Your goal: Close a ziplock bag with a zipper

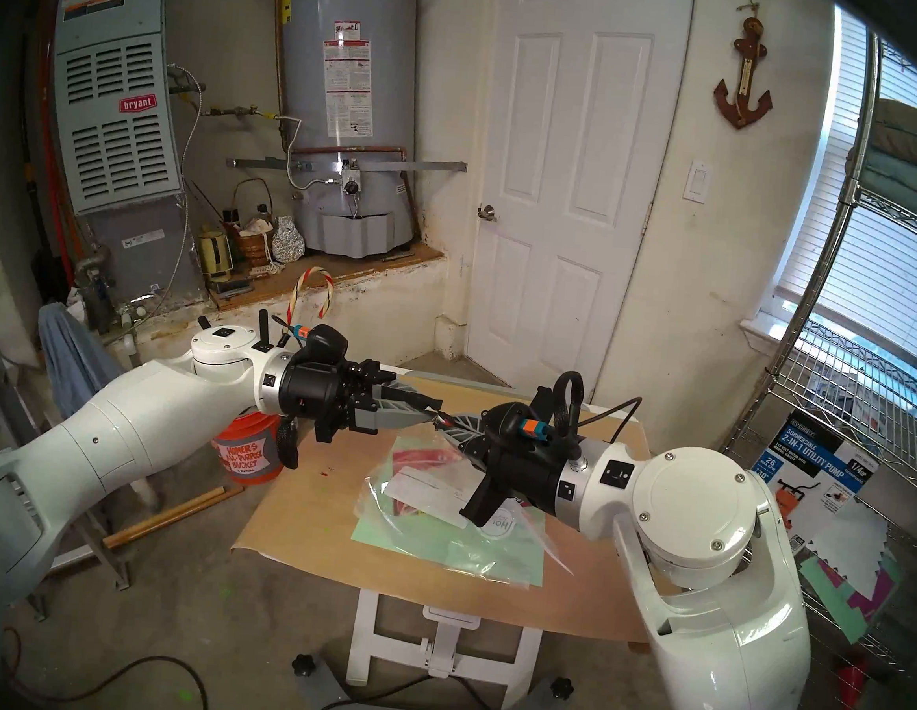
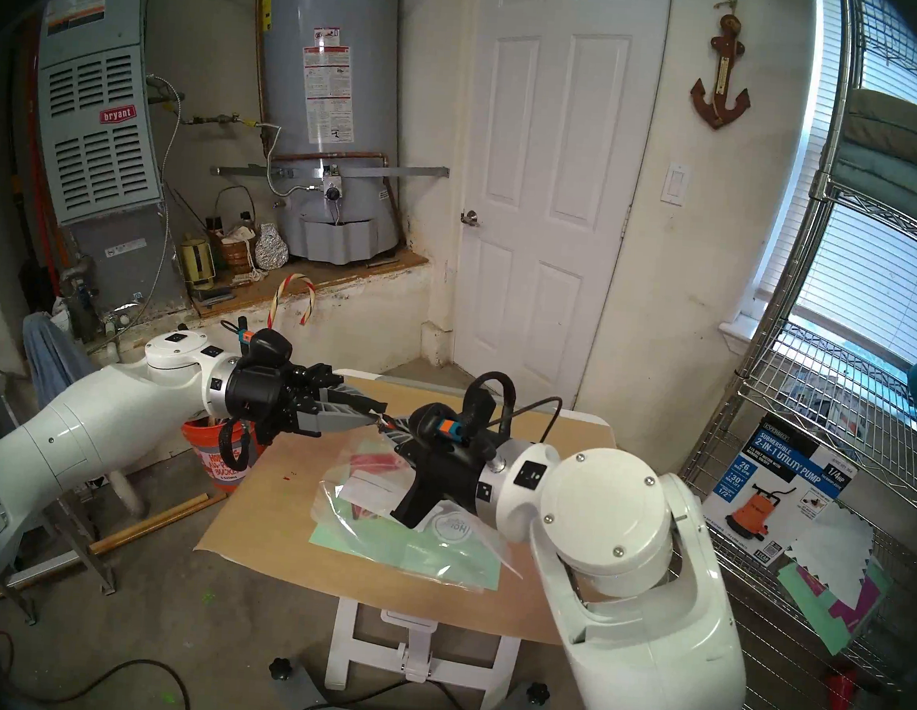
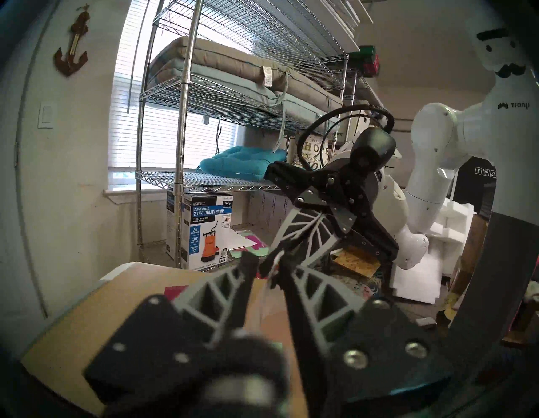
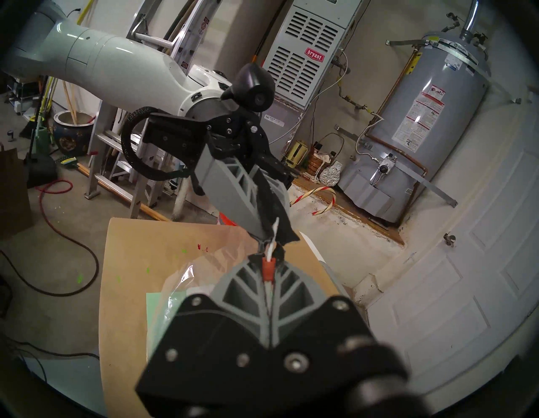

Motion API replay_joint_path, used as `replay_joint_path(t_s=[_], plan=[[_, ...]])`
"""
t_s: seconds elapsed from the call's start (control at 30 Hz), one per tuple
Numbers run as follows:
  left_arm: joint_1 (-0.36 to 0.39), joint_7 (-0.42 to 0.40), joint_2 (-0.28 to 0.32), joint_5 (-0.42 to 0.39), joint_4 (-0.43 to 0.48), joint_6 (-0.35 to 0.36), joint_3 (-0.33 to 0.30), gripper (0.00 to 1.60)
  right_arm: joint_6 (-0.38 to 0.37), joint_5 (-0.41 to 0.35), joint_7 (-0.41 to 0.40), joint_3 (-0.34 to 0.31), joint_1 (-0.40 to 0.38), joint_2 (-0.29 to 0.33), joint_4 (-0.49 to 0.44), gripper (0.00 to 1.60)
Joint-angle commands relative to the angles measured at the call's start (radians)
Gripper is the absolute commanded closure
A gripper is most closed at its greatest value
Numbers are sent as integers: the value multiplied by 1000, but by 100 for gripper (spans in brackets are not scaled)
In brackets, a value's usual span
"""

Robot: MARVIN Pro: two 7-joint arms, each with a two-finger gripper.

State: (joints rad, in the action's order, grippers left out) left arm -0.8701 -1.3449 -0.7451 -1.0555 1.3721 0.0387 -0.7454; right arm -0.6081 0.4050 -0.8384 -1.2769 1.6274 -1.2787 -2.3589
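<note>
The clear ziplock bag has its top edge lifted over the table, and its lower part droops onto a green sheet. Its white label panel faces me. My right gripper is shut on the zipper's small red slider, with the white zipper strip running out past its tips. My left gripper meets it tip to tip from the left. In the left wrist view its fingers stand slightly apart around the strip's end.
Brown paper covers the small table. A flat red piece shows through the bag. An orange bucket stands on the floor to the left. A wire shelf with a pump box stands on the right.
</note>
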Motion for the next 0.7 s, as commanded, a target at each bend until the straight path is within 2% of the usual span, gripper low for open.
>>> replay_joint_path(t_s=[0.0,0.23,0.27,0.33,0.4,0.43,0.5,0.67], plan=[[16,-1,-1,-5,2,2,-12,105,-4,-1,2,2,-17,-11,-15,160],[14,-5,-5,-7,-2,2,-12,114,-3,-4,5,1,-20,-11,-11,160],[14,-4,-6,-6,-2,1,-12,160,-3,-4,5,2,-20,-11,-10,160],[10,-1,-7,-8,-2,-2,-14,160,-3,-4,6,2,-21,-11,-9,160],[11,8,-4,20,6,-33,-13,160,-3,-4,6,3,-22,-11,-8,160],[-6,9,-11,-21,0,-31,-27,160,-3,-4,7,3,-23,-10,-8,160],[-2,21,-7,4,4,-62,-31,160,-1,-3,8,2,-23,-9,-6,160],[-4,50,-8,0,-3,-99,-49,160,3,-4,12,0,-21,-6,-4,160]])
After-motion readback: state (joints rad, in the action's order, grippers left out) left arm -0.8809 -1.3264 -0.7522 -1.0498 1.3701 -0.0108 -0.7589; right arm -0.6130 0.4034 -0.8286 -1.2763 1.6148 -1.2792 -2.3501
